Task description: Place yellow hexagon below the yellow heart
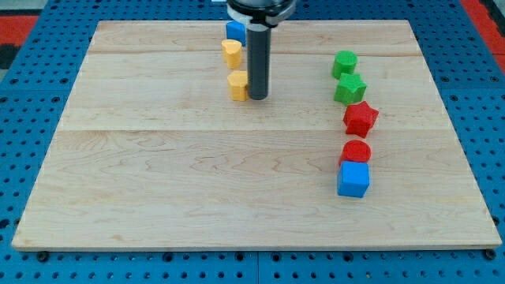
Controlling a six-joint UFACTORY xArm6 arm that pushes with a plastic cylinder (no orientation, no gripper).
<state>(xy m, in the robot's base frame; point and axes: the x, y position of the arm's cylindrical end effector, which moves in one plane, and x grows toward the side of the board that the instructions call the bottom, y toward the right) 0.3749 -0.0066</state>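
One small yellow hexagon point(237, 85) sits below the yellow heart point(230, 52), touching my tip point(258, 97); no fingers exist.

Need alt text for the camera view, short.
My tip touches the right side of the yellow hexagon block, just below the yellow heart block on a wooden board; green, red and blue blocks line the right.

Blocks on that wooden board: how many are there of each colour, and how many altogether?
Yellow: 2, the yellow heart and the yellow hexagon
Blue: 2, one blue block at the view's top, one blue cube
Green: 2, and
Red: 2, the red star and the red cylinder
Total: 8
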